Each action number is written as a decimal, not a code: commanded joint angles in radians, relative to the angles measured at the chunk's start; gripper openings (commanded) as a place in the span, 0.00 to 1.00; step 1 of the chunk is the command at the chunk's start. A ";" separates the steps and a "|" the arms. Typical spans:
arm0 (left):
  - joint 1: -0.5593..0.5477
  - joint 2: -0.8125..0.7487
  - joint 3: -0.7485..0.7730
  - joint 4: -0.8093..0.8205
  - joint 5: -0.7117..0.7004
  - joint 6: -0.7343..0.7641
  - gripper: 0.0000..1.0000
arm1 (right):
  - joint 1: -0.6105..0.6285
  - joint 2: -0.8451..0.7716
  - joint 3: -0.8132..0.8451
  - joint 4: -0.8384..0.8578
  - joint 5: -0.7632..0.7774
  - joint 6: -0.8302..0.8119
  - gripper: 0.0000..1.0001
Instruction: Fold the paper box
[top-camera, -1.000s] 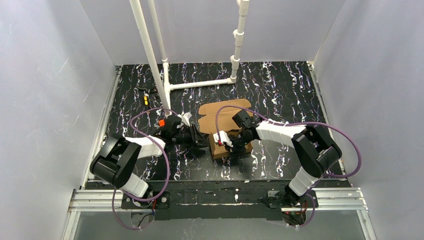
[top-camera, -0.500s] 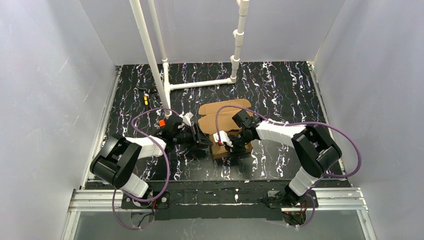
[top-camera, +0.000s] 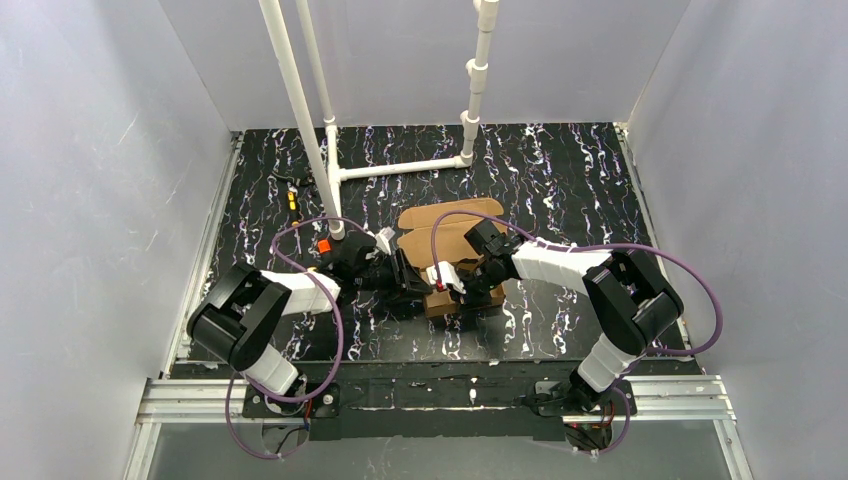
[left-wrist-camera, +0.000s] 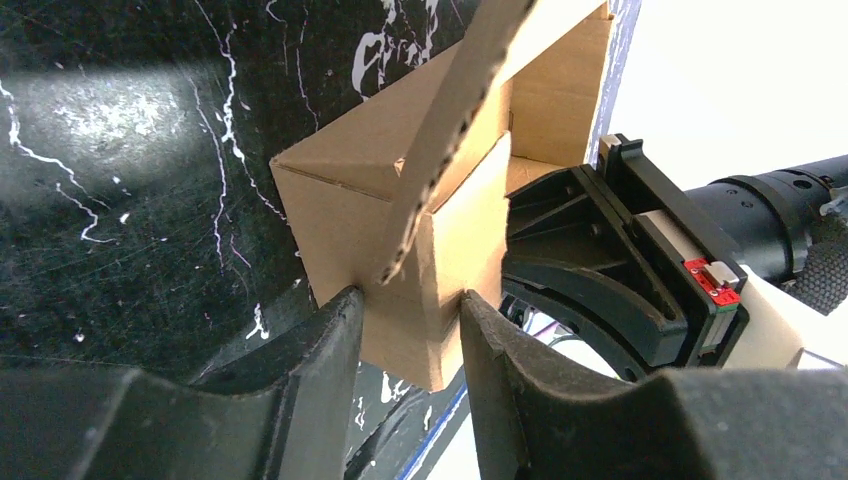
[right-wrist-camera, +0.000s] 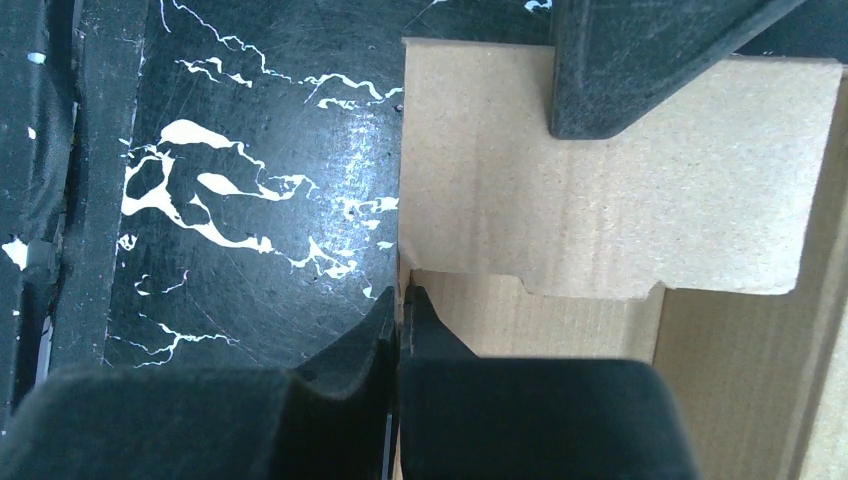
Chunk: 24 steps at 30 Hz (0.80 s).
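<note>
A half-folded brown box (top-camera: 455, 240) sits on a black marbled table (left-wrist-camera: 130, 200), caught between two robot grippers that meet at it from opposite sides.

The left gripper (left-wrist-camera: 408, 300) has its jaws spread, with a lower corner of the box sitting between them. Both fingers look to be touching cardboard, but it cannot be told whether they are squeezing or only straddling. Above these jaws a loose flap (left-wrist-camera: 450, 140) leans at a slant across the open top, not tucked in. Just beyond the jaws, on the far side of the corner, is the black body of the other gripper.

The right gripper (right-wrist-camera: 400, 298) is clenched on a thin upright wall of the box, pinching only its edge. Ahead of these jaws a notched panel lies flat.

Likely trouble from here:
- The right pinch holds very little cardboard, so a pull or twist could slip it off or crease the wall.
- If the left jaws close hard on the corner, they could crush it or skew the walls.
- The untucked flap may spring back if nothing pins it.
- The grippers are very near each other, so a small inward move risks a knock.
</note>
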<state>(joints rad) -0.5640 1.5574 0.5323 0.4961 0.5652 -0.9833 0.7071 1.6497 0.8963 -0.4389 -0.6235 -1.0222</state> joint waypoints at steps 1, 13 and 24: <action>-0.018 -0.009 0.036 -0.023 -0.046 -0.013 0.36 | 0.006 0.024 0.026 -0.001 0.013 0.003 0.09; -0.147 -0.026 0.308 -0.683 -0.349 0.113 0.34 | 0.011 0.025 0.026 -0.001 0.014 0.002 0.09; -0.210 0.030 0.456 -0.838 -0.511 0.185 0.13 | 0.011 0.022 0.025 0.000 0.006 0.005 0.11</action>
<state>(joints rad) -0.7567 1.5658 0.9302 -0.2531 0.1276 -0.8429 0.7082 1.6508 0.9009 -0.4419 -0.6155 -1.0191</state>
